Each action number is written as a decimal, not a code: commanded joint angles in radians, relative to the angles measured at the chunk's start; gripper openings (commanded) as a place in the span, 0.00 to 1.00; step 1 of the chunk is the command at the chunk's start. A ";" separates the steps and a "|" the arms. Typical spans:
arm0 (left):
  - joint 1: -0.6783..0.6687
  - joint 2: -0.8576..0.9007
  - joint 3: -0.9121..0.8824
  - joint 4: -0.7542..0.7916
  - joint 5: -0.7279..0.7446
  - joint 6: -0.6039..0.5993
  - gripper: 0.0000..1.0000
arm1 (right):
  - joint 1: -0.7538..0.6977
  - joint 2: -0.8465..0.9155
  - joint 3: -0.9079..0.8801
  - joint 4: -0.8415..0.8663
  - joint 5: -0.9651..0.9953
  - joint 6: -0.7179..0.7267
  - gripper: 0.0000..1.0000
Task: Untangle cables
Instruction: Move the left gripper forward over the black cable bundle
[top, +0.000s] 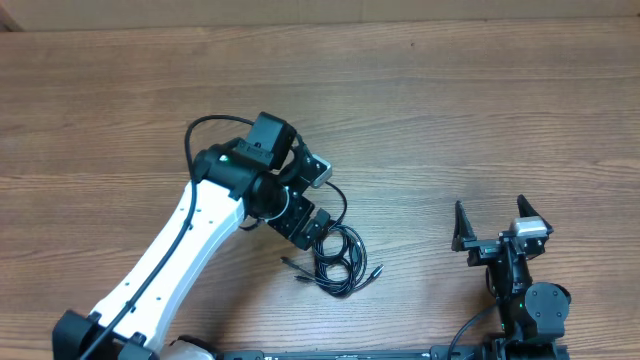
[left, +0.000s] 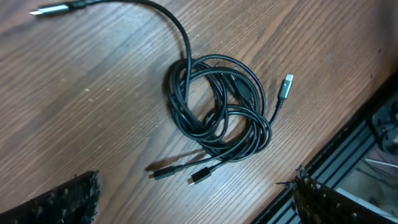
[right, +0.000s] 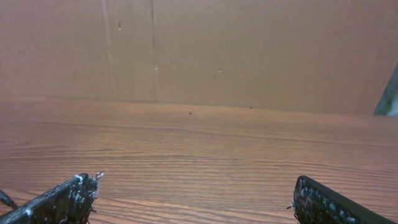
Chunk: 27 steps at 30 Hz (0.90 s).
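Near the front middle of the brown wood-grain table (top: 450, 90), the thin black flexible cables (top: 338, 258) lie in one loose coil of overlapping loops. The left hand (top: 316, 228) hovers over the coil's upper edge with its two fingers spread fully apart and nothing between them. The right hand (top: 492, 228) sits well apart on the right side, close to the table's near edge; it is equally wide open and empty, and its wrist view shows only bare wood and a plain brown panel behind it. The step in hand looks like the first pick from the bundle, and it would go best at a free end, not in the thick of the loops. In the left wrist view one long single strand (left: 180, 31) leaves the coil and runs away across the table. A silver-tipped plug (left: 287, 84) sticks out on one side, and two small dark plugs (left: 163, 173) lie side by side just outside the loops. Any of these gives a lone cord to pinch, whereas a grab at the centre would likely take several strands and tighten the knot. The cords are very thin against the fingers, so the hand should come down squarely, close completely, and draw the end out slowly. Bringing the right hand across to pin the remaining loops would probably stop the whole bundle dragging along. No brand, label or writing can be read on the cables, the plugs or the arms.
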 joint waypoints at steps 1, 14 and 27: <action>-0.008 0.045 0.026 0.004 0.068 -0.004 1.00 | -0.003 -0.008 -0.010 0.003 -0.002 -0.005 1.00; -0.015 0.212 0.026 0.025 0.093 -0.008 1.00 | -0.003 -0.008 -0.010 0.003 -0.002 -0.005 1.00; -0.116 0.272 0.025 0.080 -0.153 -0.241 1.00 | -0.003 -0.008 -0.010 0.003 -0.002 -0.005 1.00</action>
